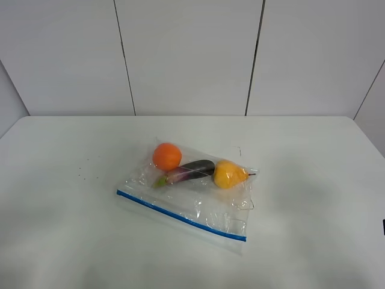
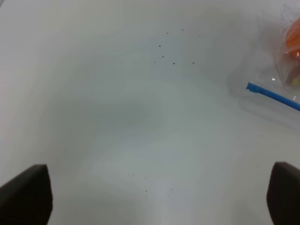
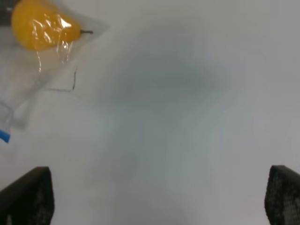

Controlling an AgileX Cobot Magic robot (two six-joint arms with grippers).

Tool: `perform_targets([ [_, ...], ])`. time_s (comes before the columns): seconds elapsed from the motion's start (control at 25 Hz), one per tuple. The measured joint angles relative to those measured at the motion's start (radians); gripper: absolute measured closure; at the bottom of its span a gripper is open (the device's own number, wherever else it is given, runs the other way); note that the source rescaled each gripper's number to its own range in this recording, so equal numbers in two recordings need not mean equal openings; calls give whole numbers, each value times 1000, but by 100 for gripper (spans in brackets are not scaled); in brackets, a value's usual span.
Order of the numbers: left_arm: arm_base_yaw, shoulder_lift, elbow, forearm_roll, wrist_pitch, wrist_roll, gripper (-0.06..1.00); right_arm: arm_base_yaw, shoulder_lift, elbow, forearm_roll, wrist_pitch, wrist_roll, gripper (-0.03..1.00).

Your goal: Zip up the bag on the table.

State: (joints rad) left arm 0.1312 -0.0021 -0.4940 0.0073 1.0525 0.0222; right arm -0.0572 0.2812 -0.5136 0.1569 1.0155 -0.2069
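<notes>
The clear crinkly bag (image 1: 198, 201) lies in the middle of the white table (image 1: 66, 198), its blue zipper strip (image 1: 180, 215) along the near edge. An orange (image 1: 166, 156), a purple eggplant (image 1: 191, 171) and a yellow pear (image 1: 228, 174) show through it. Only a bit of my right arm shows in the high view. My left gripper (image 2: 159, 197) is open above bare table, to the left of the bag; the strip's left end (image 2: 272, 95) and the orange (image 2: 293, 37) sit at that view's edge. My right gripper (image 3: 159, 197) is open, to the right of the bag; the pear (image 3: 40, 26) and the strip's end (image 3: 3, 136) show there.
A grey panelled wall (image 1: 192, 54) stands behind the table's far edge. A few small dark specks (image 1: 84, 168) lie on the tabletop left of the bag; they also show in the left wrist view (image 2: 173, 58). The table stretches wide on both sides of the bag.
</notes>
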Motion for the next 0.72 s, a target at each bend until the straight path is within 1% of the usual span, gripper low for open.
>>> perform_targets([
  [0.36, 0, 0, 0, 0, 0, 0, -5, 0, -191, 11, -26, 17, 6, -3],
  [0.72, 0, 0, 0, 0, 0, 0, -5, 0, -285, 11, -47, 17, 30, -3],
])
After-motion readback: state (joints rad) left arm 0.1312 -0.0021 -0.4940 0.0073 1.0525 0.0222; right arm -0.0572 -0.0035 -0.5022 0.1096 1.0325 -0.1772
